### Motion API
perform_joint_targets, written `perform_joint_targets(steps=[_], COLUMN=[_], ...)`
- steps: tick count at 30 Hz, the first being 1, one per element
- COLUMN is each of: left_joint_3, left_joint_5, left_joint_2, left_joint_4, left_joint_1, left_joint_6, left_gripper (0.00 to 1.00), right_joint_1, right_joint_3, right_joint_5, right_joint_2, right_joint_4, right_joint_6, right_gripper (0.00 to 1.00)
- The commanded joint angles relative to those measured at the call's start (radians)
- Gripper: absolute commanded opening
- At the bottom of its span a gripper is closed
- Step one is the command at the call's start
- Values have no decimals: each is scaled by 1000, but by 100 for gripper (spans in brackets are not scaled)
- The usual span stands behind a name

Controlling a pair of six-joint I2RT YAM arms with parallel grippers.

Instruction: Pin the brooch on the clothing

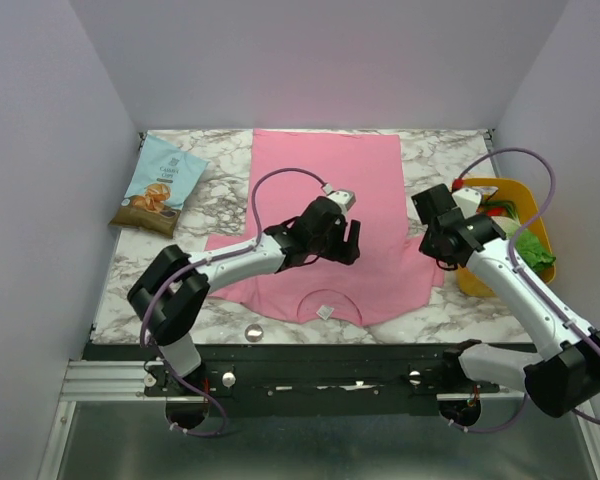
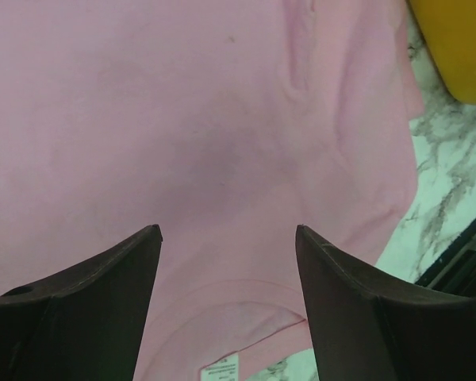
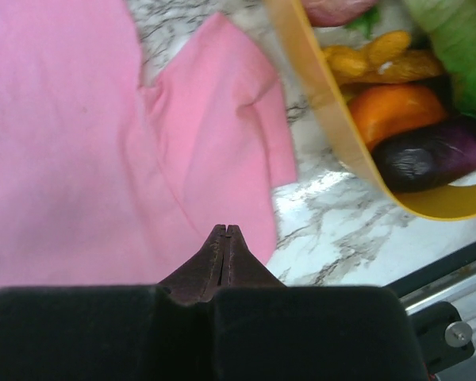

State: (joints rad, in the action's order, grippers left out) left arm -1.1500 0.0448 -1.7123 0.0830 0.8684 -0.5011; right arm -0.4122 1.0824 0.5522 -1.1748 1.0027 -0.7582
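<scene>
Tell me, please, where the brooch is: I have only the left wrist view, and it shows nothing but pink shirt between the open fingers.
Observer: The brooch lies on the bare marble table near the front edge, just off the T-shirt, left of its neckline.
Operator: Thank you. Is the other arm holding anything?
Observer: No. The right gripper is shut and empty, above the shirt's sleeve beside the yellow basket.

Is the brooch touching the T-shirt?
Apart. Top external view: the brooch lies on the marble tabletop, and a strip of marble shows between it and the T-shirt.
</scene>
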Motion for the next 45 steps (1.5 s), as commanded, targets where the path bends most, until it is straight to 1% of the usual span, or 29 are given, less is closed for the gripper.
perform_joint_targets(steps=[1, 2, 3, 4, 5, 6, 7, 8, 9, 10, 11, 12, 13, 15, 16, 18, 20, 21, 22, 23, 24, 25, 31, 33, 37, 38, 41, 42, 45], left_joint_3=[100, 148, 170, 193, 238, 263, 286, 324, 341, 354, 367, 365, 355, 339, 337, 338, 351, 354, 358, 369, 372, 374, 394, 407, 421, 430, 452, 457, 490], left_joint_5=[-106, -115, -120, -125, -126, -125, -122, -120, -115, -120, -126, -140, -144, -126, -106, -91, -77, -76, -76, -69, -66, -65, 3, 15, 15, 7, -11, -16, -14], left_joint_2=[175, 204, 264, 296, 330, 402, 442, 479, 558, 598, 634, 685, 706, 753, 770, 812, 836, 855, 864, 870, 878, 879, 866, 869, 887, 890, 899, 899, 910], left_joint_4=[77, 83, 104, 118, 129, 158, 175, 193, 237, 263, 296, 378, 427, 531, 559, 621, 647, 670, 678, 682, 690, 692, 669, 664, 686, 693, 710, 715, 719], left_joint_1=[-64, -98, -115, -132, -178, -199, -227, -253, -303, -324, -342, -380, -399, -439, -474, -499, -528, -537, -545, -555, -560, -565, -572, -572, -572, -572, -572, -572, -568], left_joint_6=[4, 1, -10, -16, -25, -42, -53, -60, -66, -80, -85, -96, -115, -126, -135, -146, -151, -151, -151, -151, -148, -148, -165, -174, -217, -240, -289, -298, -338], left_gripper=[80, 81, 82, 83, 84, 86, 87, 88, 89, 89, 90, 91, 91, 92, 92, 92, 92, 93, 93, 93, 93, 93, 93, 93, 92, 92, 88, 83, 75], right_joint_1=[-105, -158, -183, -212, -259, -282, -301, -339, -356, -378, -416, -433, -450, -484, -493, -499, -497, -497, -497, -499, -499, -502, -511, -511, -511, -517, -530, -533, -550], right_joint_3=[20, 42, 51, 60, 69, 77, 80, 82, 80, 76, 70, 65, 65, 67, 67, 63, 57, 60, 71, 79, 85, 82, 27, 10, -38, -53, -64, -67, -75], right_joint_5=[-14, -14, -17, -37, -49, -69, -127, -161, -191, -263, -306, -336, -368, -406, -403, -411, -393, -376, -321, -318, -317, -283, -248, -276, -420, -432, -509, -523, -618], right_joint_2=[-58, -75, -92, -114, -144, -161, -173, -193, -200, -204, -209, -215, -220, -230, -235, -246, -269, -275, -295, -301, -305, -304, -209, -181, -149, -145, -141, -144, -161], right_joint_4=[-73, -76, -90, -101, -114, -154, -179, -206, -266, -304, -343, -402, -423, -476, -487, -513, -512, -483, -443, -426, -414, -411, -467, -496, -561, -572, -602, -614, -645], right_joint_6=[56, 56, 62, 69, 79, 92, 106, 138, 154, 175, 224, 237, 238, 252, 253, 253, 264, 258, 228, 215, 246, 243, 307, 325, 352, 355, 373, 381, 382], right_gripper=[5, 7, 13, 16, 19, 41, 45, 47, 60, 69, 81, 95, 100, 100, 100, 100, 100, 100, 100, 100, 100, 100, 100, 100, 100, 100, 100, 100, 100])
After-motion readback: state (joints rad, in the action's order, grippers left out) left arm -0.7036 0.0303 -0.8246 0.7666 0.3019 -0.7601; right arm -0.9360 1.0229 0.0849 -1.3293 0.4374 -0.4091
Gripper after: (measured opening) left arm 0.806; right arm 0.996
